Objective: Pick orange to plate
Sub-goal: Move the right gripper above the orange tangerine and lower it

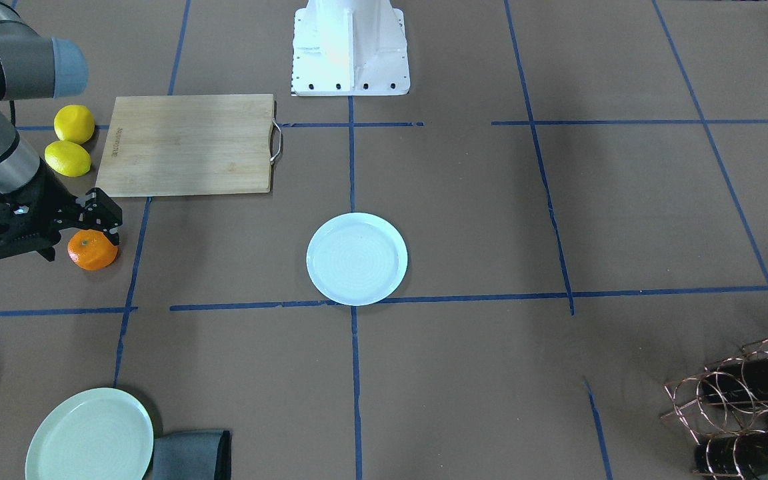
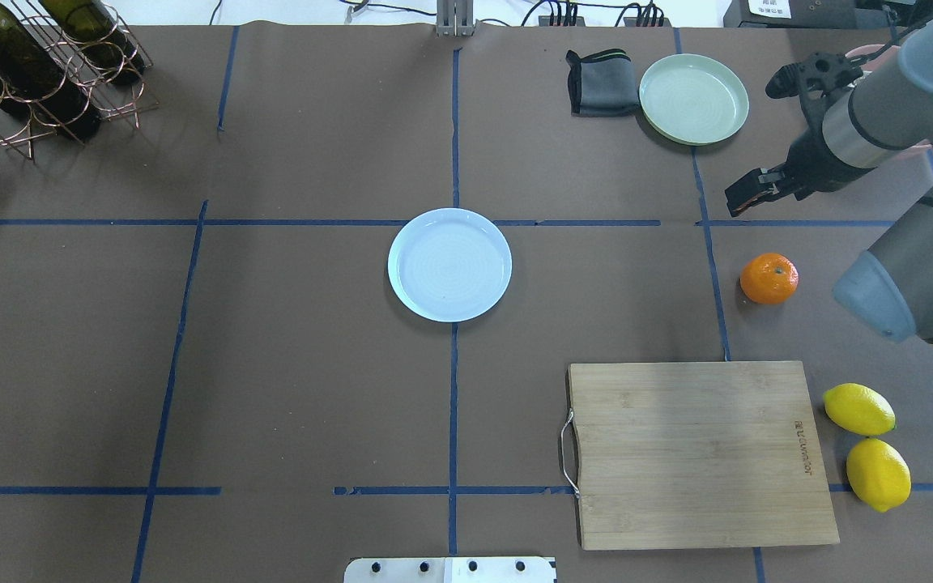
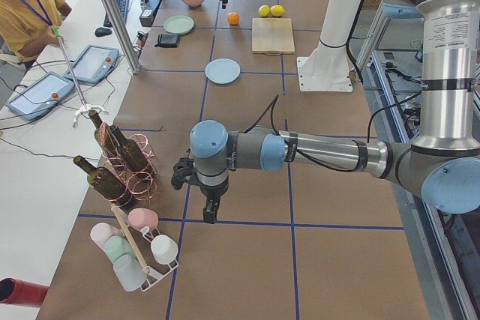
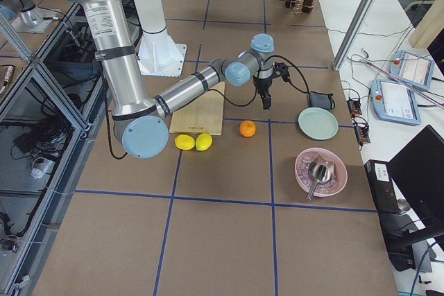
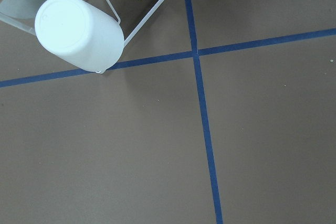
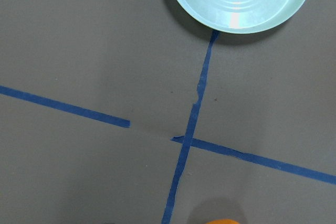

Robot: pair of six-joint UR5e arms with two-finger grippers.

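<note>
One orange [image 2: 769, 278]: whole overhead, mere sliver in right-wrist view

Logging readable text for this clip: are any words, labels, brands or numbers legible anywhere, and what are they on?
No text can be quoted; nothing is legible.
On the cutting board: a short printed mark near one short edge, too small to read.
On the white paper label at the far table edge in the overhead view: dark print, blurred.
On the tablets beside the table: screens too small to read.

Brown blue-taped table [image 2: 313, 389]; on it orange [image 2: 769, 278], white plate [image 2: 450, 265], green plate [image 2: 694, 99], cutting board [image 2: 701, 453], two lemons [image 2: 858, 409], cloth [image 2: 602, 82].
</note>
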